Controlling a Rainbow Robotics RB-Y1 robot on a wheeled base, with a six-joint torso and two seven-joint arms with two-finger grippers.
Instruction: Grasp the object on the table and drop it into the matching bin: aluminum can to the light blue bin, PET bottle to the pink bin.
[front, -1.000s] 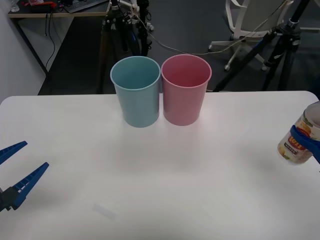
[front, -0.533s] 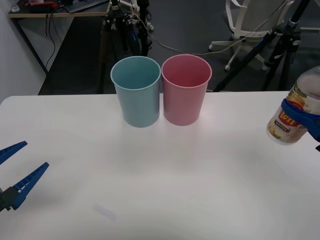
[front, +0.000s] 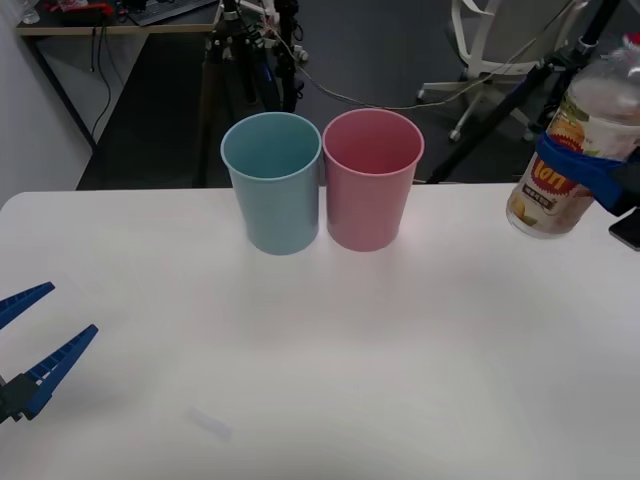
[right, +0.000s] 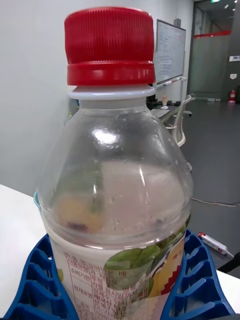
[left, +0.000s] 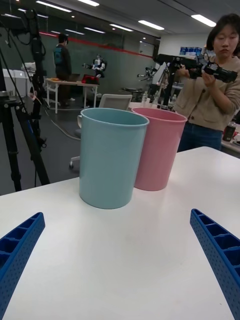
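Dark floor (front: 150, 110), black tripods (front: 245, 60), white office chair (front: 490, 40), ceiling striplights (left: 150, 25)

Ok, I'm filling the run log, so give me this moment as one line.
right gripper: shut on PET bottle, held above table | left gripper: open, idle | pink bin: not yet reached

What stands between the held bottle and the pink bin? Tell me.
Nothing visible. The right gripper holds the PET bottle in the air at the table's right edge; only bare tabletop lies between it and the pink bin.
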